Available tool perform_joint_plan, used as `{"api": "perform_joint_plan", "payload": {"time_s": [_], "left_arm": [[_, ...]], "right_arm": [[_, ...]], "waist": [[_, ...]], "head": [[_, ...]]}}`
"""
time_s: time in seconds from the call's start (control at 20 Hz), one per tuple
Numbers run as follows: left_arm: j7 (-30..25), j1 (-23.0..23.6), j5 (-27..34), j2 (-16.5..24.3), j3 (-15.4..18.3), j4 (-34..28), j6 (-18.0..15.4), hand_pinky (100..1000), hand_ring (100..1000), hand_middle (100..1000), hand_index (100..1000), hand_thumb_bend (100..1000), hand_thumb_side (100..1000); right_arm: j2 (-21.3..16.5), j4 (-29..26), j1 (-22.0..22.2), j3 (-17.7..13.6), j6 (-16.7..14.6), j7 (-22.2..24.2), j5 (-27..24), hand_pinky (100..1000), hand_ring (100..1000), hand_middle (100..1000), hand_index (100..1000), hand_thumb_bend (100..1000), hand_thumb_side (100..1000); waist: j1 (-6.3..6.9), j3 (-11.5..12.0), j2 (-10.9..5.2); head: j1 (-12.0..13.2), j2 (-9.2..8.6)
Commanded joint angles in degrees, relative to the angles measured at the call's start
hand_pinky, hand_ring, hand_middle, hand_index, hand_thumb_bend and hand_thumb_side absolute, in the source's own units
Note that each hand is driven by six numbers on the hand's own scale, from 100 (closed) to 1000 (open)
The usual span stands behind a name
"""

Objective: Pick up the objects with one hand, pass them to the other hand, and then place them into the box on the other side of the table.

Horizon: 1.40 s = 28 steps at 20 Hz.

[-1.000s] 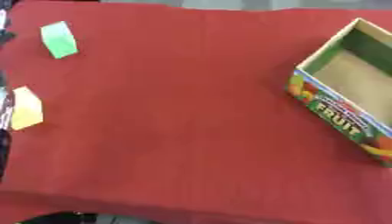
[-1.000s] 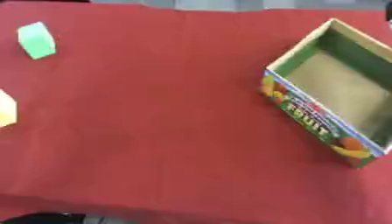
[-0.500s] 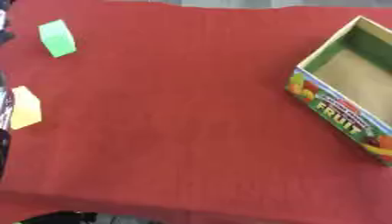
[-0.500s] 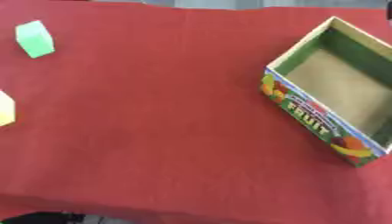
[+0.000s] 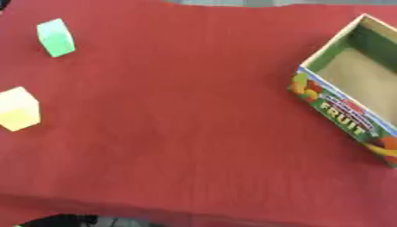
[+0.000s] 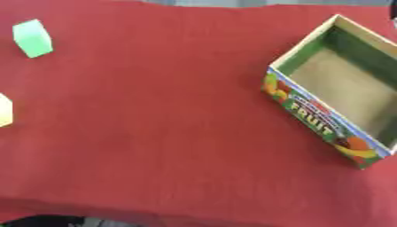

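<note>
Hands: only a sliver of the left hand shows in the left eye view, and of the right hand in the right eye view, so I cannot tell whether they are released, clenched or grasping anything.
Green block (image 5: pixel 56 37): lies on the tabletop (image 5: pixel 194 115) at the far left, well apart from the box.
Yellow block (image 5: pixel 17 108): lies at the left edge, nearer than the green block and apart from it; in the right eye view only a sliver of it shows.
Box (image 6: pixel 335 86): a cardboard fruit box on the right side, set askew to the table edge, its printed long wall facing the middle of the red cloth.
Box contents: nothing shows inside; the brown floor and green inner walls are bare as far as they can be seen, though in the left eye view the far right corner is cut off.
Step in hand: by my reading the first pick-up has not begun, since both blocks sit on the left and the box holds nothing.
How to do it well: the left hand is likely the one to start, being on the blocks' side. Either block looks easy to reach; the yellow one sits close to the edge, so coming down from above should avoid nudging it off.
Hand-over: best made over the open middle of the cloth, leaving part of the block free for the right hand to take.
Placing: lower the block inside the walls before letting go, clear of the rim.
</note>
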Motion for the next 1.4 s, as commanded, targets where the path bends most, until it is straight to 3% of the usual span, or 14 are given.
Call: {"api": "perform_joint_plan", "payload": {"time_s": [0.05,0.35,0.5,0.65,0.8,1.25,1.3,1.4], "left_arm": [[-2.75,0.9,-2.77,6.72,-2.13,-0.99,2.19,784,765,697,860,956,556],[-8.08,3.69,-5.28,15.4,-9.41,-2.43,7.39,813,796,724,868,946,485],[-11.86,4.74,-5.08,20.58,-10.98,-3.08,9.2,828,812,740,860,941,453],[-28.87,4.37,-6.02,26.67,-6.77,-1.25,9.4,838,822,747,860,936,422],[-39.11,3.92,-9.61,28.63,-4.45,0.78,8.69,846,831,755,860,928,408],[-52.45,3.88,-16.3,29.86,-2.98,5.89,6.98,871,858,782,854,887,320],[-53.32,3.78,-16.95,29.85,-2.88,6.48,6.86,873,861,784,853,827,381],[-54.6,3.68,-18.28,29.84,-2.76,7.82,6.81,876,864,787,850,823,358]], "right_arm": [[-2.81,-1.38,-0.63,-0.14,-0.07,0.26,0.19,796,808,788,812,396,350],[-3.59,-1.59,-0.84,0.38,0.0,0.7,0.36,796,808,786,812,397,349],[-3.79,-1.78,-1.0,0.53,-0.03,0.84,0.33,796,808,786,812,395,349],[-3.86,-1.84,-0.83,0.55,-0.03,0.87,0.32,796,808,786,812,395,349],[-3.99,-1.85,-0.66,0.55,-0.02,0.86,0.41,797,808,785,812,396,350],[-3.91,-1.78,-0.29,0.74,0.1,1.0,0.74,797,808,785,812,396,351],[-3.89,-1.78,-0.22,0.74,0.12,1.0,0.77,797,806,783,812,395,351],[-3.85,-1.78,-0.12,0.74,0.13,1.0,0.81,797,805,783,812,395,351]], "waist": [[0.28,0.07,-0.76],[0.67,0.0,-0.92],[0.56,-0.15,-0.97],[0.29,-0.02,-1.02],[0.26,0.06,-0.98],[0.26,0.15,-0.77],[0.23,0.15,-0.77],[0.17,0.12,-0.74]], "head": [[0.0,0.21],[0.94,0.3],[2.18,0.39],[3.02,0.4],[3.65,0.41],[3.37,0.24],[3.21,0.16],[2.92,-0.12]]}}
